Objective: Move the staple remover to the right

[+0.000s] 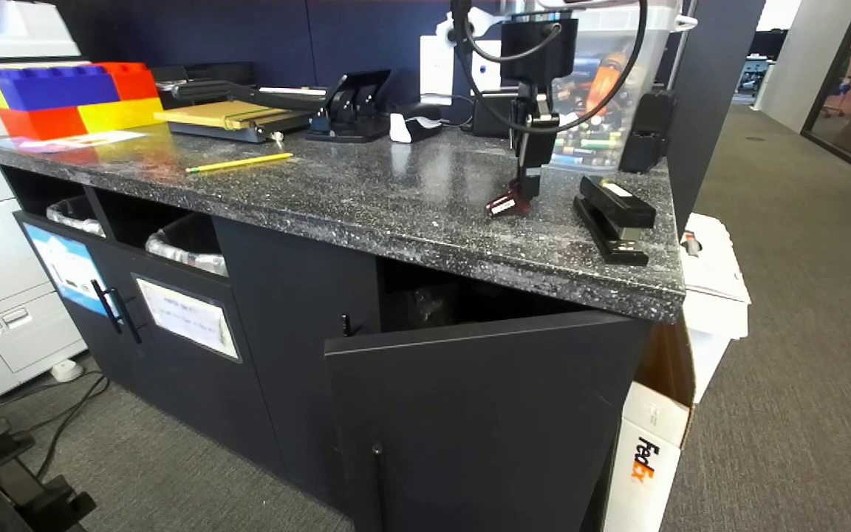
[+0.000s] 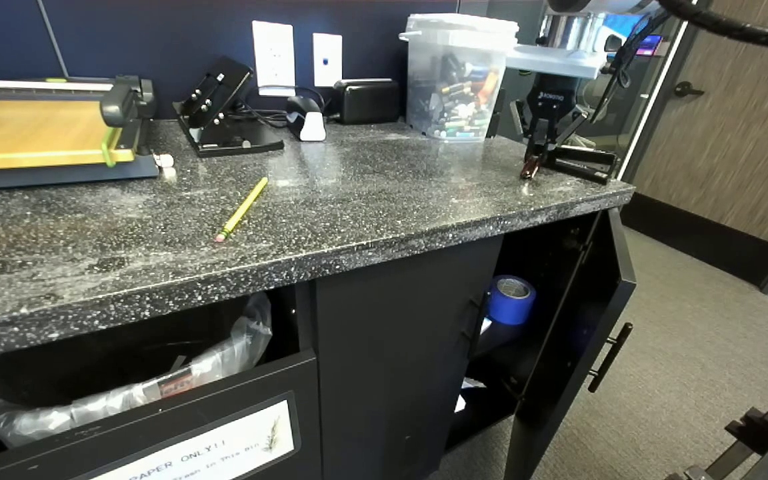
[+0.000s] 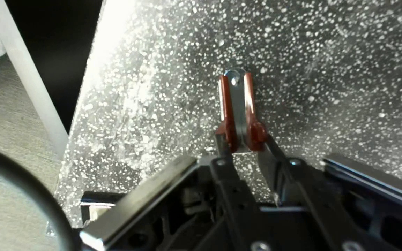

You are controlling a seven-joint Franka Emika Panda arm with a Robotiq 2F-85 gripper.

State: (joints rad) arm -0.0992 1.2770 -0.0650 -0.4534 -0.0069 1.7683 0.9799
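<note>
On the desk (image 1: pixel 425 214), a clear lidded tub (image 2: pixel 425 67) holds a jumble of small, many-coloured cylinders (image 1: pixel 589 144) plus an orange item (image 1: pixel 604 85); a roll of blue tape (image 2: pixel 512 305) sits inside the cabinet (image 2: pixel 411 333) below, its door (image 2: pixel 577 333) open, and a bin (image 2: pixel 104 363) under the desk wears a clear plastic liner (image 2: pixel 241 357). The arm (image 2: pixel 567 30) points steeply down at the desk's end, near the stapler (image 1: pixel 621 203), its fingers (image 3: pixel 224 167) clamped on the dark red staple remover (image 3: pixel 237 111) (one against each handle), which is closer to the stapler than to the yellow pencil (image 2: pixel 242 210); whether it touches the desk I cannot tell.
</note>
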